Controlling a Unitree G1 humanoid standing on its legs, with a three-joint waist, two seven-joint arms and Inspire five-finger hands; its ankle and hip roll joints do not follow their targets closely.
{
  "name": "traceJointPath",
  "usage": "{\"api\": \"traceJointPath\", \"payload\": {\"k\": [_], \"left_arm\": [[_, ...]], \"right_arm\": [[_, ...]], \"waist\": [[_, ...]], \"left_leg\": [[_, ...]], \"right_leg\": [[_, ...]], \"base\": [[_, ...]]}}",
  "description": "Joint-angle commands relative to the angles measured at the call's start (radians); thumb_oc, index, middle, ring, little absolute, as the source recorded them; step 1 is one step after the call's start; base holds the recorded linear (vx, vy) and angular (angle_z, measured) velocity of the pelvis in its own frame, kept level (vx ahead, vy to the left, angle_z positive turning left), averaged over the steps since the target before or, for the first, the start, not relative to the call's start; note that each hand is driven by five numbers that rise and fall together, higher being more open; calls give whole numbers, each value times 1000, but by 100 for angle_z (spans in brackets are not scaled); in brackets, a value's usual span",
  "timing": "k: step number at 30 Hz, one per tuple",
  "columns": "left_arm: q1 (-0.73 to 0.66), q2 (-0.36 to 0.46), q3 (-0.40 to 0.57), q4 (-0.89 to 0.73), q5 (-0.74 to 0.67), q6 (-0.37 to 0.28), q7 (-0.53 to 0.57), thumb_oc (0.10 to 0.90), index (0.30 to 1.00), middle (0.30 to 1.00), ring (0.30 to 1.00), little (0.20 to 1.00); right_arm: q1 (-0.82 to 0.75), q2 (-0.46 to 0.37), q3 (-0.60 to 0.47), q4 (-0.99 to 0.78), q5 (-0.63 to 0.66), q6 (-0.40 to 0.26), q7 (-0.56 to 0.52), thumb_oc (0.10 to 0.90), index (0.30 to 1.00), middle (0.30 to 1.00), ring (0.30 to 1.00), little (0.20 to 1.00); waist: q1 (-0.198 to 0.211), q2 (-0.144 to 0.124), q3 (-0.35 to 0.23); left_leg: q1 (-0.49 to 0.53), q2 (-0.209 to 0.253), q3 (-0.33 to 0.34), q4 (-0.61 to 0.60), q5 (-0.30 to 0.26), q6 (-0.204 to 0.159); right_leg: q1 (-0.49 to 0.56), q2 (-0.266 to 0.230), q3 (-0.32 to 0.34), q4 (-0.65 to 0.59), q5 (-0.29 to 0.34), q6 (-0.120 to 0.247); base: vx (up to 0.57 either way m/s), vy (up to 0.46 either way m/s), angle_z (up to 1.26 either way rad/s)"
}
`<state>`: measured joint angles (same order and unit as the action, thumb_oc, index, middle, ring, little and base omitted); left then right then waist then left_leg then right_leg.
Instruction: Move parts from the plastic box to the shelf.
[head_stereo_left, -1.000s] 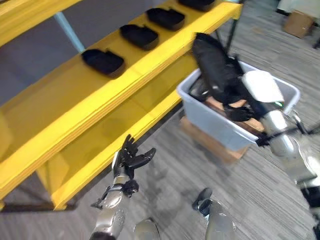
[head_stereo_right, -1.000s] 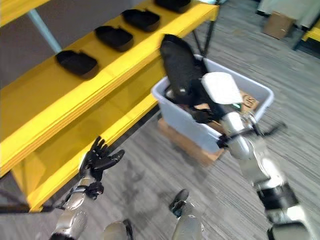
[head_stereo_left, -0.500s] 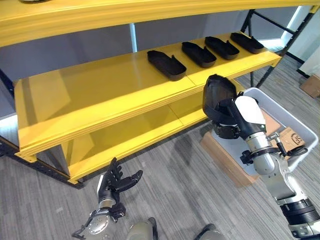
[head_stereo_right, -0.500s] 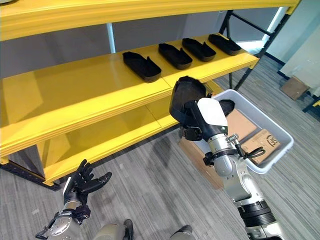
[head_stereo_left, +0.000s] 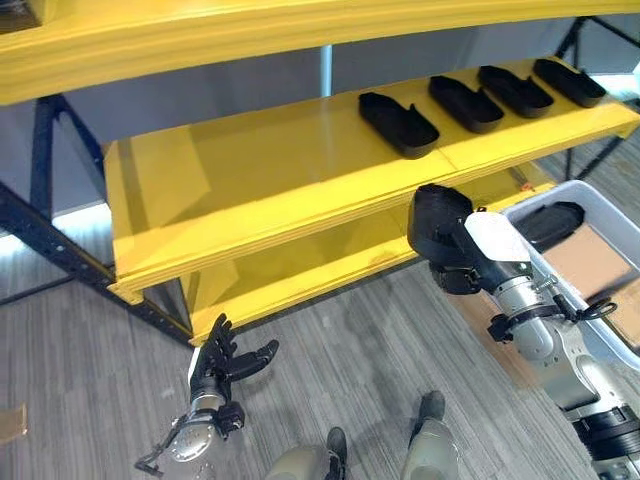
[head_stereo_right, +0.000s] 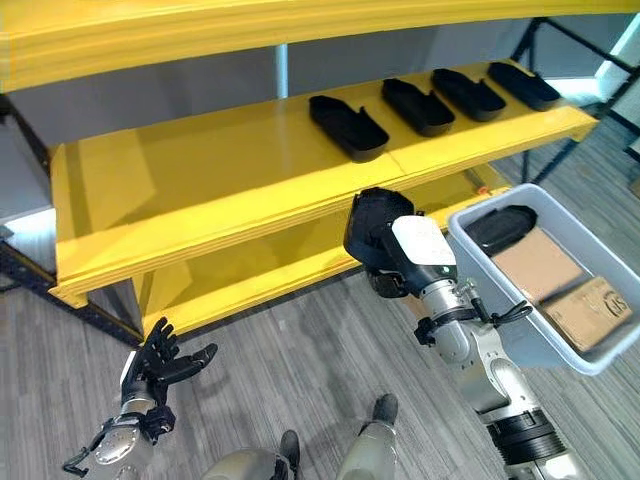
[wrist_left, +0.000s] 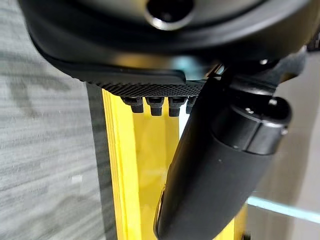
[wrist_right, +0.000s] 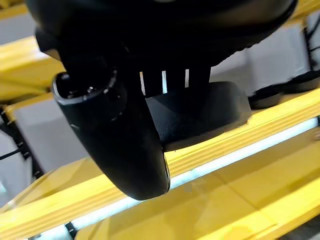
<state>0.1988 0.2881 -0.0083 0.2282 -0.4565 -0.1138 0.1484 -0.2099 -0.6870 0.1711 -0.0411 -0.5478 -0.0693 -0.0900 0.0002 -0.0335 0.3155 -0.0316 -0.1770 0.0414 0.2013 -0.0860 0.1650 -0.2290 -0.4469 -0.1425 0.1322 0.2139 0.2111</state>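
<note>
I am carrying a black part (head_stereo_right: 372, 225) in the right hand (head_stereo_right: 400, 262), fingers curled round it, just below the yellow shelf's (head_stereo_right: 200, 190) front edge. I am planning to lift it clear of that edge, then set it left of the shelved parts (head_stereo_right: 348, 125). Left hand (head_stereo_right: 160, 365) is hanging spread, well below the shelf.

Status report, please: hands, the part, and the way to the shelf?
Right hand shut on black part, just below the shelf edge. Left hand open, low, idle. Four parts on shelf; free space left of them.
</note>
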Motion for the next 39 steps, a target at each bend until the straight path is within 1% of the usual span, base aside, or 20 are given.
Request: {"api": "traceJointPath", "payload": {"k": [1, 2, 7, 9, 10, 15, 21, 22, 24, 26, 27, 28, 30, 31, 32, 33, 34, 36, 38, 39], "left_arm": [[-44, 47, 4, -134, 19, -95, 3, 900, 1000, 1000, 1000, 1000], [-41, 36, 4, -135, 4, -99, 9, 900, 1000, 1000, 1000, 1000], [-27, 20, 1, -159, -19, -102, 5, 900, 1000, 1000, 1000, 1000], [-30, 20, 1, -159, -24, -102, 5, 900, 1000, 1000, 1000, 1000], [-34, 25, -2, -159, -32, -104, 9, 900, 1000, 1000, 1000, 1000], [-38, 28, -9, -164, -43, -106, 15, 900, 1000, 1000, 1000, 1000], [-21, 19, -5, -176, -58, -110, 15, 900, 1000, 1000, 1000, 1000], [-12, 11, -6, -174, -68, -111, 15, 900, 1000, 1000, 1000, 1000], [-7, 9, -3, -174, -71, -113, 13, 900, 1000, 1000, 1000, 1000], [8, -1, 3, -177, -76, -114, 12, 900, 1000, 1000, 1000, 1000], [20, -13, 11, -178, -83, -113, 8, 900, 1000, 1000, 1000, 1000], [21, -13, 11, -179, -83, -113, 8, 900, 1000, 1000, 1000, 1000], [16, -13, 11, -180, -85, -113, 6, 900, 1000, 1000, 1000, 1000], [14, -13, 11, -180, -85, -113, 7, 900, 1000, 1000, 1000, 1000], [4, -8, 7, -182, -84, -109, 5, 900, 1000, 1000, 1000, 1000], [-5, -5, 2, -181, -86, -104, 0, 900, 1000, 1000, 1000, 1000], [-8, -4, -1, -183, -82, -101, -3, 900, 1000, 1000, 1000, 1000], [-15, -5, -5, -180, -76, -98, -2, 900, 1000, 1000, 1000, 1000], [-23, -9, -18, -170, -53, -92, 1, 900, 1000, 1000, 1000, 1000], [-28, -13, -22, -161, -45, -89, 2, 900, 1000, 1000, 1000, 1000]], "right_arm": [[-197, -19, -117, -85, 38, -52, -74, 400, 300, 300, 300, 300], [-217, -16, -104, -81, 62, -56, -75, 400, 300, 300, 300, 300], [-268, -14, -77, -71, 102, -69, -78, 400, 300, 300, 300, 300], [-278, -15, -70, -67, 105, -70, -80, 400, 300, 300, 300, 300], [-296, -16, -62, -62, 113, -73, -86, 400, 300, 300, 300, 300], [-337, -23, -42, -46, 130, -72, -100, 400, 300, 300, 300, 300], [-385, -23, -5, -41, 138, -77, -101, 400, 300, 300, 300, 300], [-406, -26, 19, -44, 149, -84, -96, 400, 300, 300, 300, 300], [-409, -28, 24, -45, 153, -87, -93, 400, 300, 300, 300, 300], [-418, -30, 40, -49, 159, -93, -87, 400, 300, 300, 300, 300], [-424, -35, 57, -53, 167, -100, -84, 400, 300, 300, 300, 300], [-425, -36, 57, -52, 167, -100, -84, 400, 300, 300, 300, 300], [-433, -48, 66, -55, 164, -100, -85, 400, 300, 300, 300, 300], [-434, -48, 65, -54, 164, -100, -86, 400, 300, 300, 300, 300], [-432, -60, 58, -58, 163, -98, -87, 400, 300, 300, 300, 300], [-411, -60, 42, -67, 151, -95, -93, 400, 300, 300, 300, 300], [-392, -61, 31, -76, 146, -92, -96, 400, 300, 300, 300, 300], [-366, -64, 12, -80, 137, -83, -94, 400, 300, 300, 300, 300], [-329, -56, -5, -84, 137, -82, -96, 400, 300, 300, 300, 300], [-311, -53, -14, -86, 131, -83, -98, 400, 300, 300, 300, 300]], "waist": [[0, -86, -82], [7, -84, -93], [18, -78, -116], [16, -74, -118], [23, -70, -124], [30, -55, -129], [41, -36, -132], [47, -30, -126], [47, -28, -125], [58, -26, -123], [77, -27, -112], [75, -26, -111], [101, -35, -83], [96, -35, -81], [94, -43, -64], [81, -46, -59], [79, -40, -59], [77, -31, -70], [70, -16, -76], [65, -10, -81]], "left_leg": [[37, 178, -51, 29, -149, -155], [32, 201, -65, 38, -151, -167], [53, 279, -96, -21, -116, -206], [55, 295, -106, -35, -107, -214], [57, 326, -114, -58, -88, -227], [46, 388, -141, -121, -24, -258], [30, 432, -162, -160, 23, -276], [12, 445, -167, -147, 44, -278], [2, 449, -171, -142, 51, -280], [-14, 452, -172, -117, 84, -286], [-54, 437, -180, -36, 149, -295], [-58, 437, -184, -29, 148, -296], [-122, 401, -183, 70, 217, -303], [-131, 397, -190, 81, 216, -302], [-189, 387, -160, 154, 228, -292], [-211, 429, -63, 147, 233, -284], [-211, 458, -17, 82, 242, -294], [-210, 459, 6, -70, 246, -316], [-224, 491, 56, -185, 354, -335], [-221, 503, 76, -222, 371, -352]], "right_leg": [[76, 20, 39, -84, 117, 38], [78, 56, 21, -67, 65, 33], [96, 107, -33, -34, -41, 12], [94, 119, -41, -24, -60, 3], [90, 136, -57, -2, -99, -8], [78, 171, -96, 53, -158, -34], [71, 200, -122, 83, -200, -57], [67, 230, -110, 86, -223, -80], [66, 243, -105, 81, -231, -88], [78, 263, -102, 64, -241, -105], [109, 283, -105, 19, -241, -125], [112, 283, -107, 13, -238, -126], [147, 287, -132, -30, -236, -146], [149, 285, -137, -34, -234, -146], [165, 280, -167, -47, -233, -159], [184, 280, -209, -57, -245, -156], [201, 283, -225, -67, -252, -152], [223, 282, -231, -79, -260, -128], [235, 284, -254, -69, -265, -123], [251, 286, -251, -64, -282, -114]], "base": [[209, -357, 75], [183, -312, 76], [138, -246, 10], [80, -176, 14], [87, -208, 16], [62, -187, 33], [35, -172, 23], [9, -167, 32], [4, -168, 21], [9, -194, 14], [7, -165, 6], [-6, -187, 4], [-52, -117, 6], [-87, -131, 24], [-27, -166, 39], [17, -189, 81], [102, -86, 151], [186, 55, 139], [170, 94, 43], [118, 115, 42]]}}
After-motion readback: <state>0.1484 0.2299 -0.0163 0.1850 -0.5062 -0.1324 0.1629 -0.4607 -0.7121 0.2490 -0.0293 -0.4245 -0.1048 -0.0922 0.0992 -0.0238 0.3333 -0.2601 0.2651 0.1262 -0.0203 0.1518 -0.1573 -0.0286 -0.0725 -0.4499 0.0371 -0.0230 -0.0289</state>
